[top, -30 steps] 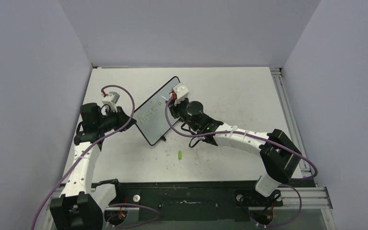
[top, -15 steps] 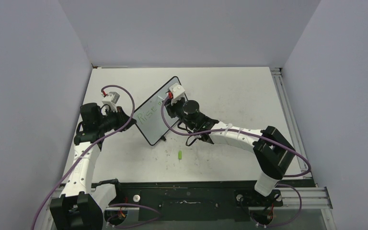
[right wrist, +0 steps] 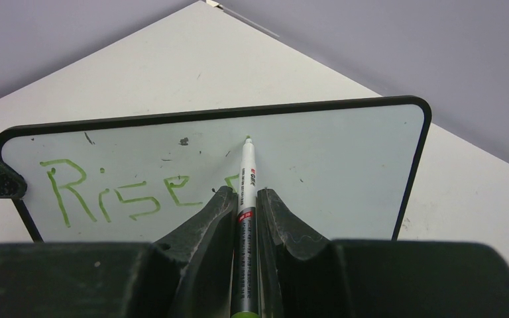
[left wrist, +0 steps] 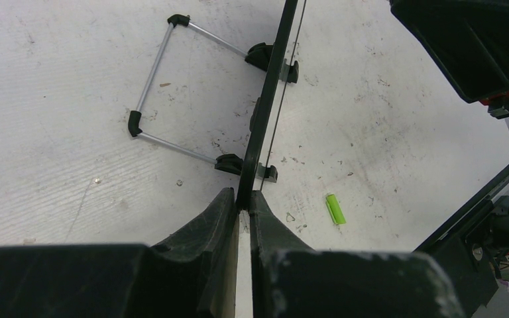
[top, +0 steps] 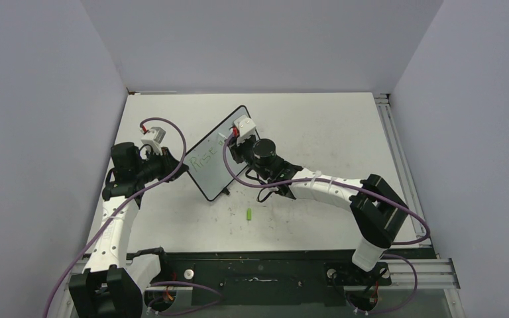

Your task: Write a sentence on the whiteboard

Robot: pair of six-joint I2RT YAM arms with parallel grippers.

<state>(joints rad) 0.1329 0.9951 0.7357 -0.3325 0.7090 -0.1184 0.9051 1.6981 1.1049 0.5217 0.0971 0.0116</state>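
The sentence point(right wrist: 132, 201) past "Rise" is hidden behind the right gripper point(right wrist: 245, 193) and marker point(right wrist: 247, 165); the marker's rear is cut off below.

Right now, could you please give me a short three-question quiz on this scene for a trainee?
1. True or false: the left gripper is clamped on the edge of the whiteboard.
2. What does the right gripper hold? A) an eraser B) a green marker C) a cloth
3. Fill in: the finished green word on the board reads ____.
Key: 1 true; 2 B; 3 Rise.
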